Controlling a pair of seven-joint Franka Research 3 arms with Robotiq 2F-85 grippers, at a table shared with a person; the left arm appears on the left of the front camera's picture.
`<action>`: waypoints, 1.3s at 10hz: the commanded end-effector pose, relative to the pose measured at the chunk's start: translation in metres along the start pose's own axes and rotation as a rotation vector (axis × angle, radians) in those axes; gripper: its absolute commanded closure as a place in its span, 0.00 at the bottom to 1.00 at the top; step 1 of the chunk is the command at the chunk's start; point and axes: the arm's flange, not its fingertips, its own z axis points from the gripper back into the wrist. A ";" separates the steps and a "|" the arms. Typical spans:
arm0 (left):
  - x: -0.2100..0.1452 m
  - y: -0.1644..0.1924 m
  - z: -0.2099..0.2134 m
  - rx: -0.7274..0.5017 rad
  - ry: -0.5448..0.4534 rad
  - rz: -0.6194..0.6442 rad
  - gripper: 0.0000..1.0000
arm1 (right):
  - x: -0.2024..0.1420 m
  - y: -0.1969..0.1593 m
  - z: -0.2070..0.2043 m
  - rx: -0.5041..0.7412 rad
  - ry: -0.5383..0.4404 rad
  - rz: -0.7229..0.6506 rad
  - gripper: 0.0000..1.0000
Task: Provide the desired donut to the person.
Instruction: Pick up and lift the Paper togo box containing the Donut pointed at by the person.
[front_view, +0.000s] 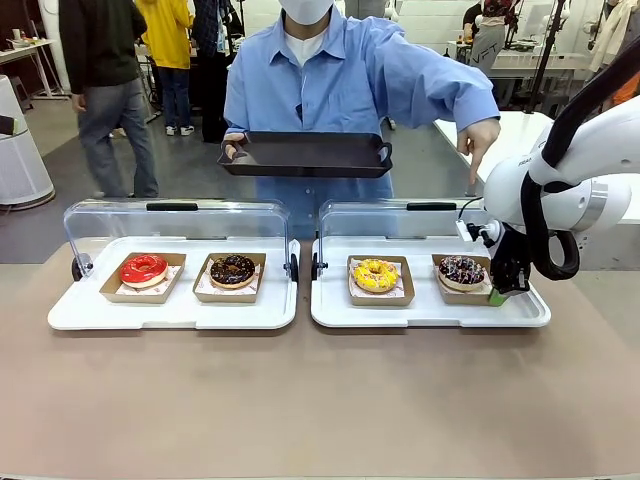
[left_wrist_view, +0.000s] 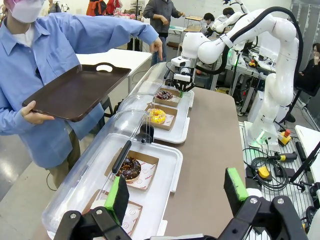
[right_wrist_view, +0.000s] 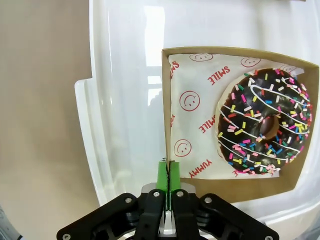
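Note:
The person (front_view: 330, 80) in a light blue shirt stands across the table. One hand holds a black serving tray (front_view: 305, 155); the other hand (front_view: 478, 150) points down at the far right donut. That chocolate donut with coloured sprinkles (front_view: 461, 270) (right_wrist_view: 265, 125) lies in a brown cardboard tray (right_wrist_view: 300, 170) on printed paper. My right gripper (front_view: 497, 293) (right_wrist_view: 168, 175) is shut on the near edge of that cardboard tray. My left gripper (left_wrist_view: 176, 187) hangs open off to the left of the white trays, holding nothing.
Two white display trays (front_view: 70, 315) (front_view: 330, 315) with raised clear lids (front_view: 175, 225) stand side by side. They also hold a red donut (front_view: 143, 269), a chocolate donut (front_view: 233, 269) and a yellow donut (front_view: 375, 274). Bare brown tabletop (front_view: 300, 400) lies in front.

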 end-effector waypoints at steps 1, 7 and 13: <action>0.001 -0.001 0.001 0.000 -0.008 -0.005 0.00 | -0.002 -0.001 -0.005 -0.008 0.032 0.025 1.00; 0.001 -0.001 0.001 0.000 -0.008 -0.005 0.00 | 0.036 0.089 0.115 0.000 0.132 0.144 1.00; 0.001 -0.001 0.001 0.000 -0.008 -0.005 0.00 | 0.089 0.134 0.261 -0.068 0.167 0.057 1.00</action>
